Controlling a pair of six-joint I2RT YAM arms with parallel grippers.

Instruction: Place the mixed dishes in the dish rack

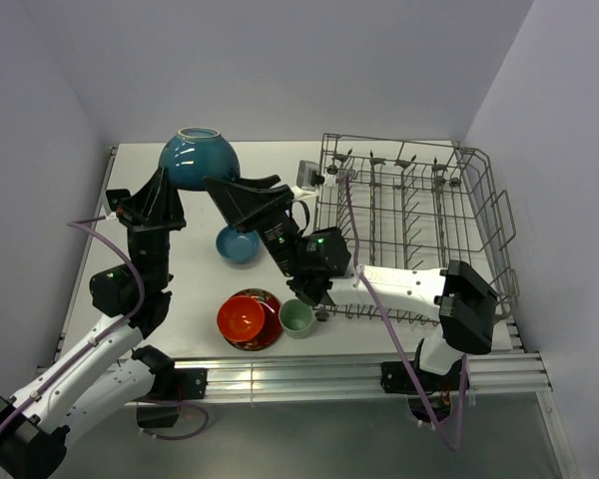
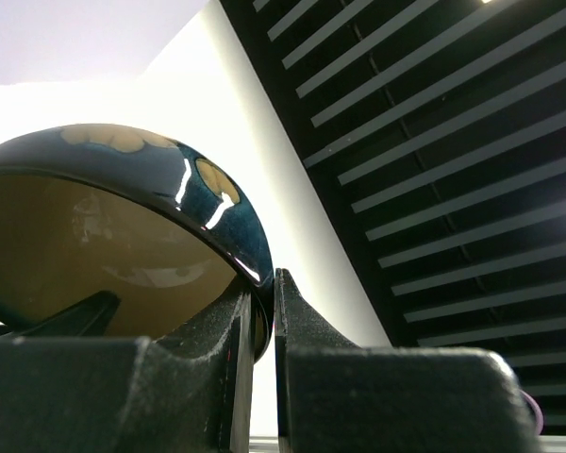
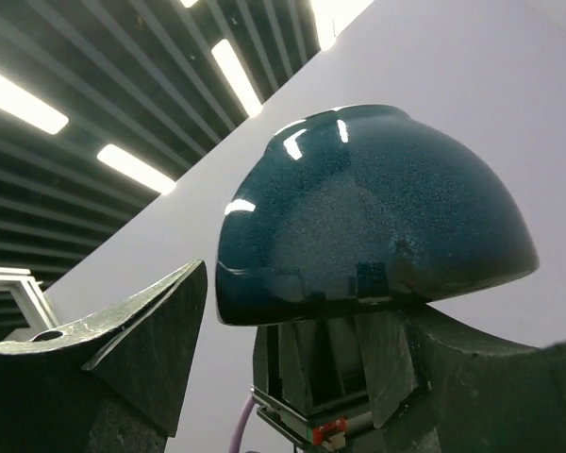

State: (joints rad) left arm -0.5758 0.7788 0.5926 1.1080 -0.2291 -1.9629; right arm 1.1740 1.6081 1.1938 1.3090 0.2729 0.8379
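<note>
My left gripper (image 1: 166,176) (image 2: 264,307) is raised and shut on the rim of a large dark teal bowl (image 1: 199,158) (image 2: 123,217) (image 3: 377,217) with a pale inside, held mouth-down over the table's back left. My right gripper (image 1: 242,186) (image 3: 307,293) stands open just right of that bowl, with the bowl's lower edge ahead between its fingers. A small blue bowl (image 1: 238,244) sits on the table. An orange-red bowl (image 1: 242,317) rests on the red patterned plate (image 1: 268,336), with a pale green cup (image 1: 297,317) next to it. The grey wire dish rack (image 1: 479,215) fills the right side.
White walls close in the table on the left, back and right. An aluminium rail (image 1: 359,374) runs along the near edge by the arm bases. Purple cables (image 1: 354,230) trail from both arms, one crossing the rack's left side.
</note>
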